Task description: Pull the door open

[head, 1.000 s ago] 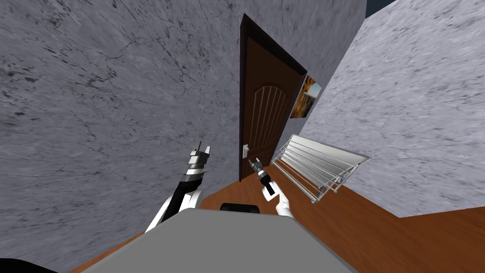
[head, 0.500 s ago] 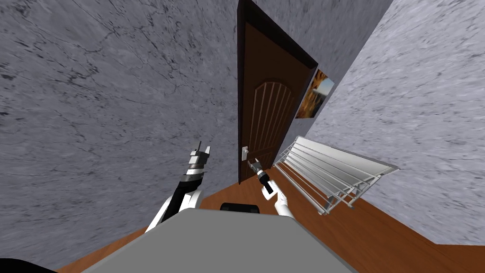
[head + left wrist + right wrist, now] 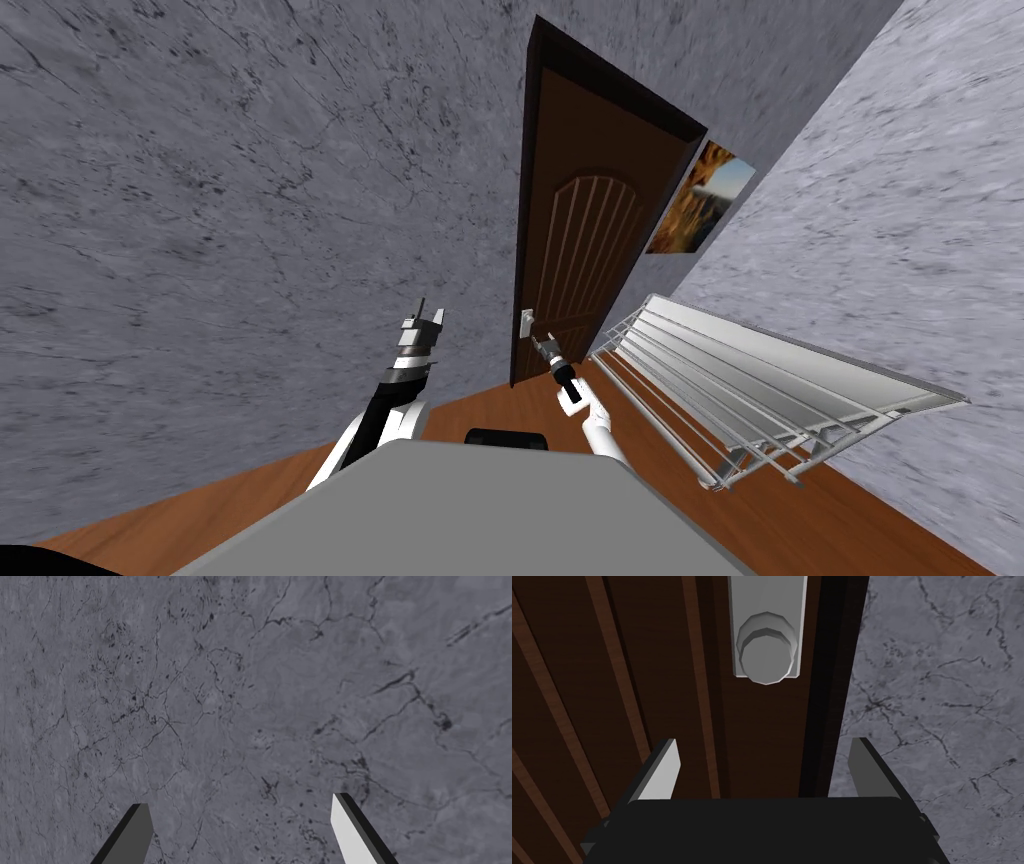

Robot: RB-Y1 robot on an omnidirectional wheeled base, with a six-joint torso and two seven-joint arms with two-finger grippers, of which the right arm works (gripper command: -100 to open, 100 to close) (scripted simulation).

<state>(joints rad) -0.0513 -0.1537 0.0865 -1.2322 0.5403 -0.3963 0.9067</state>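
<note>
Rolled in closer than a second ago, view swung a bit. Got the right pincer (image 3: 764,743) spread wide, gripping nothing, just short of the round light grey knob (image 3: 766,658) on the dark brown panelled door (image 3: 575,250). Knob dead ahead, apart from the fingertips. Off to that pincer's right: white slatted drying rack (image 3: 760,390), framed orange picture (image 3: 700,200) beyond. Over on its left, raised: left pincer (image 3: 240,806), wide too.

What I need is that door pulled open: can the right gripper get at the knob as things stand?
Probably yes. The right gripper is open and close to the brown door, with the grey knob just ahead of it and nothing between them.
</note>
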